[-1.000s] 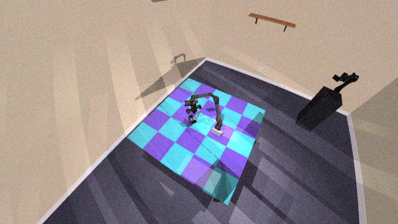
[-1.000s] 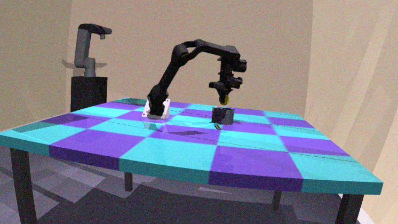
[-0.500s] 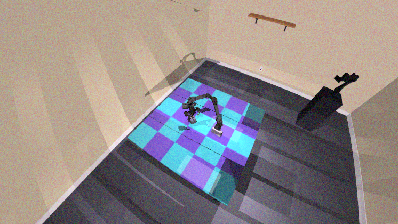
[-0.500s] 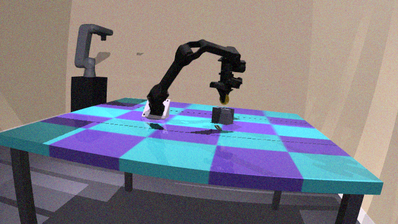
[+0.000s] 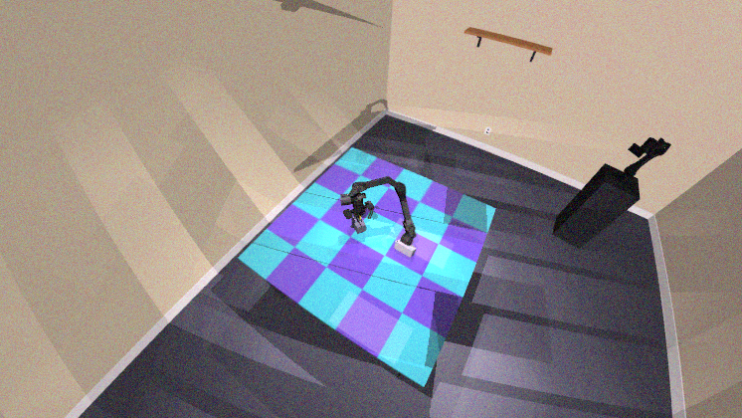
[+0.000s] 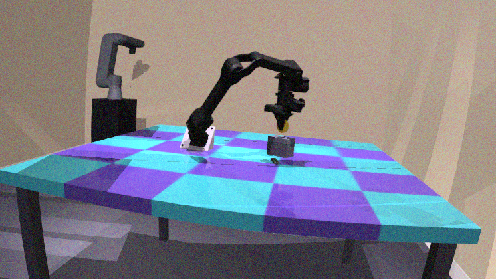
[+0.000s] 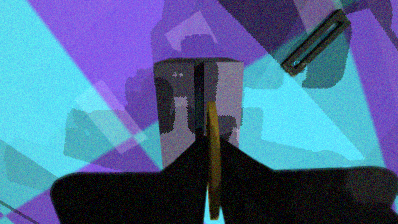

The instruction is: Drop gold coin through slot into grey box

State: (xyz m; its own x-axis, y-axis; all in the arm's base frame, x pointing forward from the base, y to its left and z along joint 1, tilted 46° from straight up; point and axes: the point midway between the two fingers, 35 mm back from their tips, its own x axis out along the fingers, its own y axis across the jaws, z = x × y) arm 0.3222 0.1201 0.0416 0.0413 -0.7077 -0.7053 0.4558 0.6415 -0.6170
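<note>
My gripper (image 6: 281, 126) (image 7: 209, 142) is shut on the gold coin (image 6: 285, 126) (image 7: 214, 175), which hangs edge-down below the fingers. The closed grey box (image 5: 359, 225) (image 6: 280, 146) (image 7: 230, 82) stands on the table under the gripper, with a gap between coin and lid in the exterior view. The dark slot (image 7: 199, 95) runs up the lid in the wrist view. The coin looks nearly parallel to it and appears slightly right of it; the fingers hide the slot's near end. The empty dark-green holder (image 6: 274, 161) (image 7: 289, 67) lies beside the box, turned at an angle.
The chequered table (image 5: 363, 316) (image 6: 312, 204) carries the arm's white base (image 5: 405, 249) (image 6: 185, 142). A black pedestal (image 5: 597, 207) (image 6: 114, 119) with another arm stands off the table. A wooden shelf (image 5: 508, 40) is on the wall. Shadows fall across the table.
</note>
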